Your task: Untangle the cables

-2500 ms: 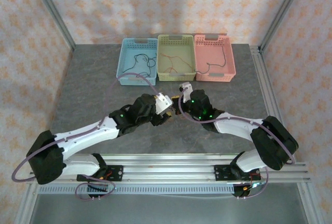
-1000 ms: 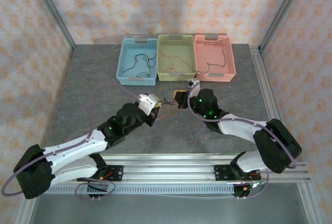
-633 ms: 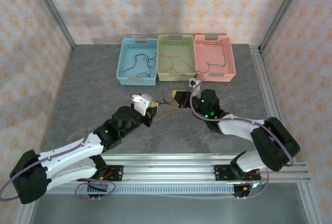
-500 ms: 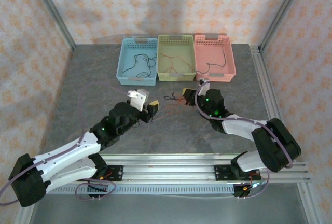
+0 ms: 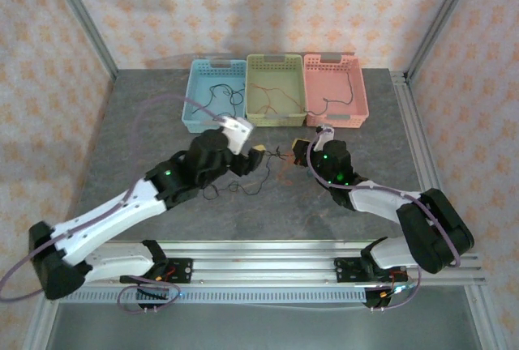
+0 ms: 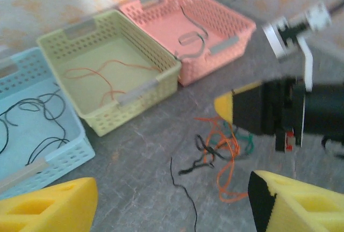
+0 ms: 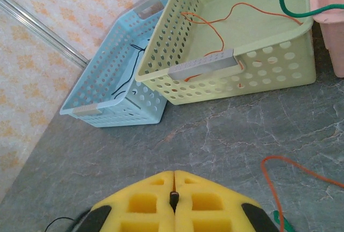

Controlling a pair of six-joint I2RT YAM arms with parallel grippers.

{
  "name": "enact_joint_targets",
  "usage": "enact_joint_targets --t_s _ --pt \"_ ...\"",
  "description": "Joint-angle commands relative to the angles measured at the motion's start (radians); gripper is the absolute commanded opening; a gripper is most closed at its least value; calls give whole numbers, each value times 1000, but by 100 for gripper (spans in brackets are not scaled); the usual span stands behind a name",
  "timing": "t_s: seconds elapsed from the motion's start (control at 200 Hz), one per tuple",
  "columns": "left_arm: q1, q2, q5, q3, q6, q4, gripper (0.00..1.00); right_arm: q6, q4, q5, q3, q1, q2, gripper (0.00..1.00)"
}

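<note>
Far left, at the back of the grey stone-pattern counter [image 5: 146,139]: a pale blue perforated plastic basket [image 5: 216,95] with thin black wires lying in it.

The left pincer [image 6: 172,200] hovers above the counter just in front of that basket. Its yellow foam pads [image 6: 48,210] stand wide apart with nothing between them. Below it, a single thin black wire [image 6: 181,189] lies loose on the counter, a little apart from the main knot.

Centre back: a yellow-green perforated plastic basket [image 5: 276,99] holding an orange-red wire.

Between the two pincers, on the counter in front of the yellow-green basket, lies the small tangle of orange-red, black and green cables [image 6: 217,149]. The strands cross one another and are not yet separated.

The right pincer [image 7: 173,189] sits low, just right of the tangle, pads pressed fully together. A dark speck shows in the seam. It may be a pinched strand, but I cannot tell.

Far right: a pink perforated plastic basket [image 5: 335,99] with a dark wire in it.

Judgement: sorting is partly done, one colour to a basket, and the step in hand is pulling the remaining knot apart. The next move likely calls for the left pincer to descend on one strand at the knot's near edge and close on it alone. Then it draws away from the right pincer, gently, since thin wires slip or drag the whole knot.
</note>
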Motion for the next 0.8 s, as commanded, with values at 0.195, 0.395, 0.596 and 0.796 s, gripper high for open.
enact_joint_targets --t_s 0.195,0.395,0.596,0.796 --pt "-124 290 -159 210 270 -187 73 -17 -9 11 20 5 -5 0" --pt "-129 401 -150 293 335 -213 71 -16 -14 9 23 5 -2 0" --pt "-131 449 -117 305 380 -213 72 -16 -20 11 24 5 -3 0" --pt "-123 479 -112 287 395 -147 70 -15 -19 6 26 6 -1 0"
